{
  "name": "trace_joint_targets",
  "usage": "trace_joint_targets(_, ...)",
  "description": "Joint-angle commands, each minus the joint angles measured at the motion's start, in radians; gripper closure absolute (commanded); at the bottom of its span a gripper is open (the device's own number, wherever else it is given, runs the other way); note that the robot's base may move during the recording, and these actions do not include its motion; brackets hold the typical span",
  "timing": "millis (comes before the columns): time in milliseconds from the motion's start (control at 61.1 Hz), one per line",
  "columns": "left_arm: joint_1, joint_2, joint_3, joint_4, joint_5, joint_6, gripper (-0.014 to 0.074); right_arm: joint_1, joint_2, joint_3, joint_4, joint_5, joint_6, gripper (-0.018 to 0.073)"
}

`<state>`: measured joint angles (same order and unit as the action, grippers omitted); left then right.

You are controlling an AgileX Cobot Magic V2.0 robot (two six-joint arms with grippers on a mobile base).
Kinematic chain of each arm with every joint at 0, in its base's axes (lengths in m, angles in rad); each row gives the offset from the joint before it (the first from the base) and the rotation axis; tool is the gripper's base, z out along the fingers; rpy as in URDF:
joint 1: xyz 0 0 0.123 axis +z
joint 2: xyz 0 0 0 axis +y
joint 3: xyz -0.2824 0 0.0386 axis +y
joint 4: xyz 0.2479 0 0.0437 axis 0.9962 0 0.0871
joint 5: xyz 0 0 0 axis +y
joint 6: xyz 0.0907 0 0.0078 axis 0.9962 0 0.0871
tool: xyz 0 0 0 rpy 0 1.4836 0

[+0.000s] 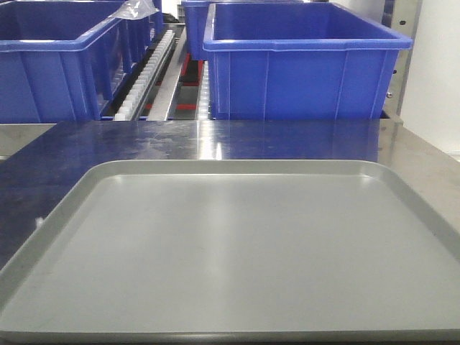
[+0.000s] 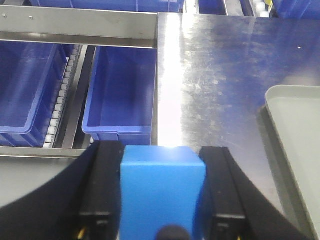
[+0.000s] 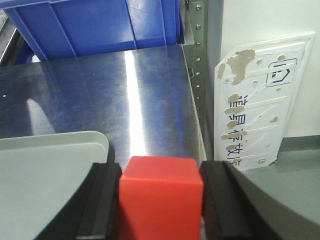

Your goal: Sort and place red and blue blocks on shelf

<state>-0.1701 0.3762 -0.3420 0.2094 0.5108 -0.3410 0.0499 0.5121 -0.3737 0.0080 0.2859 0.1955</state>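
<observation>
- Left: the left gripper [image 2: 161, 200] has its jaws pinching the blue block [image 2: 162, 175] on two opposite faces. It is held near the left edge of the bench [image 2: 225, 75], with the shelf [image 2: 75, 22] and its blue bins [image 2: 122, 95] ahead.
- Centre: the grey tray [image 1: 230, 167] lies on the bench.
- Right: the right gripper [image 3: 161, 205] has its jaws pinching the red block [image 3: 161, 182], beside the tray's corner.
- Advice: keep each block level, clear the front rail before lowering, and release only once the block is seated.
</observation>
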Motion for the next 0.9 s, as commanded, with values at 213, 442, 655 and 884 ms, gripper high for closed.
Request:
trace_joint_targets(213,0.002,0.004,-0.020,0.029,-0.097,-0.009,0.0473,-0.004,-0.001,-0.028,-0.013,-0.097,-0.001,0.0503)
trace_joint_targets(442,0.002,0.004,-0.020,0.029,-0.097,-0.009,0.0473,-0.004,-0.001,-0.028,-0.013,-0.097,-0.001,0.0503)
trace_joint_targets(655,0.002,0.004,-0.020,0.029,-0.097,-0.009,0.0473,-0.004,-0.001,-0.028,-0.013,-0.097,-0.001,0.0503)
trace_joint_targets(884,0.002,0.004,-0.020,0.029,-0.097,-0.009,0.0473,-0.004,-0.001,-0.028,-0.013,-0.097,-0.001,0.0503)
